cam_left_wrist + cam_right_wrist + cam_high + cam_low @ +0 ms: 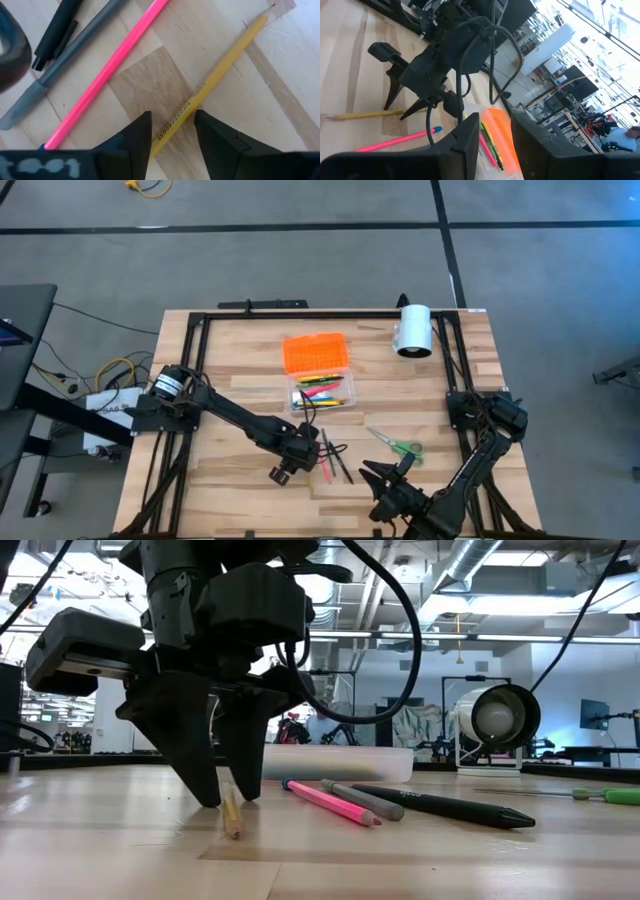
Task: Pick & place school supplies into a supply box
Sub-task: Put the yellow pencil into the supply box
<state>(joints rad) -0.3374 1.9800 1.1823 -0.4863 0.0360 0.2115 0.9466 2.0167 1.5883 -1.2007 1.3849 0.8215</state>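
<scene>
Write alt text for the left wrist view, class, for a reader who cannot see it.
The left gripper has its two dark fingers open on either side of a yellow pencil lying flat on the wooden table, not yet closed on it. Beside the pencil lie a pink pencil, a grey pen and a black pen.

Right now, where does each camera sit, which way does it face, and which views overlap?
High: overhead, looking down; both arms, supply box.
Low: table height, looking level; left gripper over the yellow pencil.
Left wrist: looking down past its open fingers straddling that pencil.
Right wrist: looking across at the left arm; own fingers open.
Shared: pink pen, low, right wrist.
</scene>
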